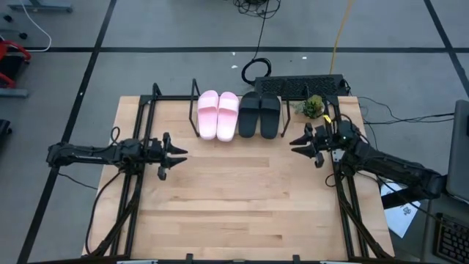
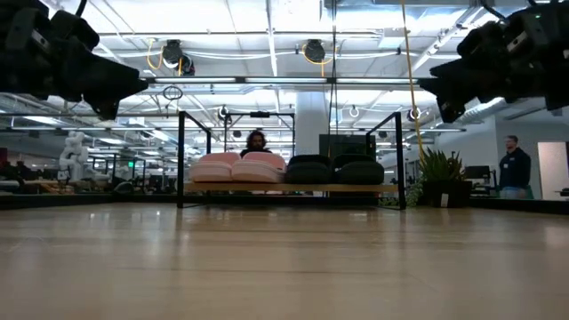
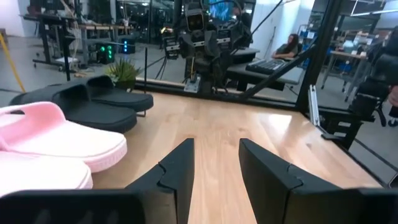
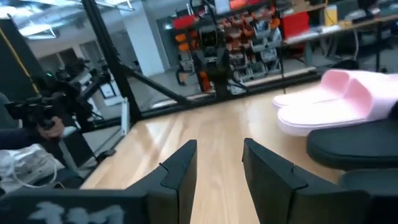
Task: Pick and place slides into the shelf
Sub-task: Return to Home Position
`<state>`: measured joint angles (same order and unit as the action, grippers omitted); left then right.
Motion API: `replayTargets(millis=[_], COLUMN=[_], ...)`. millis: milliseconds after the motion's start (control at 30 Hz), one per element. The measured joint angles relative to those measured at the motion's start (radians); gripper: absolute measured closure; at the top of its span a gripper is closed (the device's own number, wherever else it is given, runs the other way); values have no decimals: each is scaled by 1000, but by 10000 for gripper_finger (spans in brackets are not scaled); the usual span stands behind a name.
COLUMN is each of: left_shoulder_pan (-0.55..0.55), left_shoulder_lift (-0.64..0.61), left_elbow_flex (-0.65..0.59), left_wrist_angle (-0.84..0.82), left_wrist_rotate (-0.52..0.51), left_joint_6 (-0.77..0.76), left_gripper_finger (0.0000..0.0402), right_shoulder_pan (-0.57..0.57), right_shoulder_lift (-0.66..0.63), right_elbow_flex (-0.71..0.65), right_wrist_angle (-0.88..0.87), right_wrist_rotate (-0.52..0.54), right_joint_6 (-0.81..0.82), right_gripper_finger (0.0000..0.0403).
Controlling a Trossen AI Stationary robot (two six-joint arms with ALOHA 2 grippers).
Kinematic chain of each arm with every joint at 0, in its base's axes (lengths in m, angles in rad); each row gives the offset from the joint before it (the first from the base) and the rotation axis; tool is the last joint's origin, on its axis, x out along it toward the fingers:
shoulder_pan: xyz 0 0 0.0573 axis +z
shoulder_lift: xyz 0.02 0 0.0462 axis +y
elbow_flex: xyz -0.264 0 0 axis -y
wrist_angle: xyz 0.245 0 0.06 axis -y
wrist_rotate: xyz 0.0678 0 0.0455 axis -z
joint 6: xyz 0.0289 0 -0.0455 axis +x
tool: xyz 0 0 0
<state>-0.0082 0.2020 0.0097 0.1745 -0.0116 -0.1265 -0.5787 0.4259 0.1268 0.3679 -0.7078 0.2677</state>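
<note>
Two pale pink slides [image 1: 218, 115] and two black slides [image 1: 260, 114] lie side by side, soles down, on the shelf [image 1: 195, 117], a low board with a thin black rod frame at the table's far edge. In the low view the pink pair [image 2: 236, 166] and black pair [image 2: 333, 169] sit on the shelf's board [image 2: 293, 188]. My left gripper [image 1: 178, 153] hovers open over the table's left side, pointing right. My right gripper [image 1: 296, 142] hovers open at the right, just right of the black slides, pointing left. Both are raised off the wood.
A small potted plant [image 1: 314, 106] stands at the far right corner behind my right gripper, and a keyboard [image 1: 300, 86] lies beyond the far edge. The wooden tabletop [image 1: 234, 205] stretches bare toward the near edge. People show in the room behind.
</note>
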Motion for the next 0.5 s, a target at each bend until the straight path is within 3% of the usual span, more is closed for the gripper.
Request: replayTargets(millis=[100,233,367,500], left_shoulder_pan=[0,0,0,0], left_shoulder_lift=[0,0,0,0], left_elbow_flex=[0,0,0,0], left_wrist_angle=[-15,-45,-51,-52], left_wrist_rotate=[0,1,1,-26], left_joint_6=[-16,-44,-48,-32], left_gripper_finger=[273,273,273,273], right_shoulder_pan=[-2,17,103,245], right_shoulder_lift=[0,-13,-54,-110], right_elbow_flex=[43,100,94,76], right_wrist_angle=[-137,-330,-339,-343], right_wrist_rotate=[40,171,242,411], right_joint_6=[-51,-142,-152,-153], right_gripper_finger=[284,284,284,284])
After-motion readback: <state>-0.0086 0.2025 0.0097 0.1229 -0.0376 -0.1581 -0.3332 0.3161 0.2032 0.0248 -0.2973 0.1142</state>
